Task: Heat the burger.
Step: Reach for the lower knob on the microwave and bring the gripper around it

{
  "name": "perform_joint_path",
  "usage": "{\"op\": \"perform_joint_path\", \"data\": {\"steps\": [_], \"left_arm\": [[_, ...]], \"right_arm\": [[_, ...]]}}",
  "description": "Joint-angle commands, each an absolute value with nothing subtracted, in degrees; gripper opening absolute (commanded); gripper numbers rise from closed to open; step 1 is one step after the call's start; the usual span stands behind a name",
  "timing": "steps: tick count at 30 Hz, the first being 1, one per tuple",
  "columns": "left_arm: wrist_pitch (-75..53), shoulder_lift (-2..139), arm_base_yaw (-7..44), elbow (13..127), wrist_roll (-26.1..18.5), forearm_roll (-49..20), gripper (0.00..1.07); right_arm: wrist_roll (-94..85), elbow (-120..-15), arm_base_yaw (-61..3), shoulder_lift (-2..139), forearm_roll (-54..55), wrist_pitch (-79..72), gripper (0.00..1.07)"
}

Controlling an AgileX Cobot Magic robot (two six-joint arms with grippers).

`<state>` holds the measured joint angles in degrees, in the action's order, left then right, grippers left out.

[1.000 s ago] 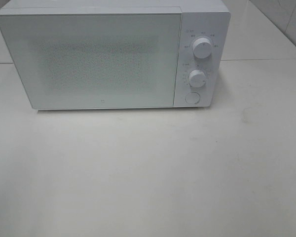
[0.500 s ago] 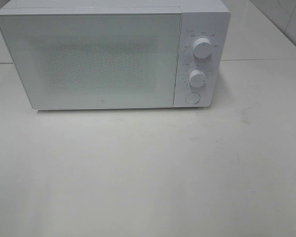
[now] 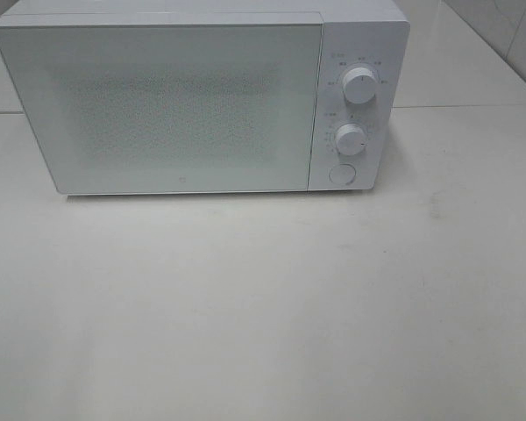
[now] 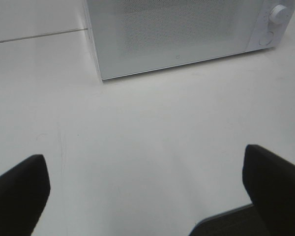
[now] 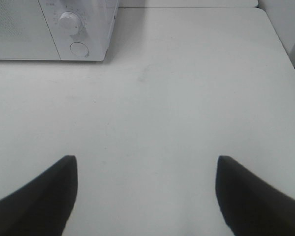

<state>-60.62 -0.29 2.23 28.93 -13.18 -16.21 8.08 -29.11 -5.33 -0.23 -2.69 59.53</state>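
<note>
Jaws, both pairs, wide and empty before the shut microwave (image 3: 184, 105).
Burger unseen; likely soft, light: grip gently across bun.

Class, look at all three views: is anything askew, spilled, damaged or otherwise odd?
Nothing stands out. The microwave sits square on the table, door shut; only faint scuffs mark the tabletop.

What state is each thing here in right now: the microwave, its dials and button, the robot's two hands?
microwave door: shut.
upper dial: setting too small to read.
lower dial: setting too small to read.
round button: nothing touching it.
left hand: open, empty, over the table.
right hand: open, empty, over the table.
burger: not visible in any view.
</note>
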Motion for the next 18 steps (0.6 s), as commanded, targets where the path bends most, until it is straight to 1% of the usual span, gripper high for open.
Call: {"op": "perform_joint_path", "data": {"steps": [1,18], "left_arm": [[-59.93,-1.78,2.06,28.76,-12.55,-16.79,1.02],[-59.93,-1.72,2.06,28.76,-12.55,-16.73,1.02]], "right_arm": [[7.73,-29.05,-4.87,-1.2,-2.52,59.53,0.75],[7.73,-29.05,-4.87,-1.2,-2.52,59.53,0.75]]}}
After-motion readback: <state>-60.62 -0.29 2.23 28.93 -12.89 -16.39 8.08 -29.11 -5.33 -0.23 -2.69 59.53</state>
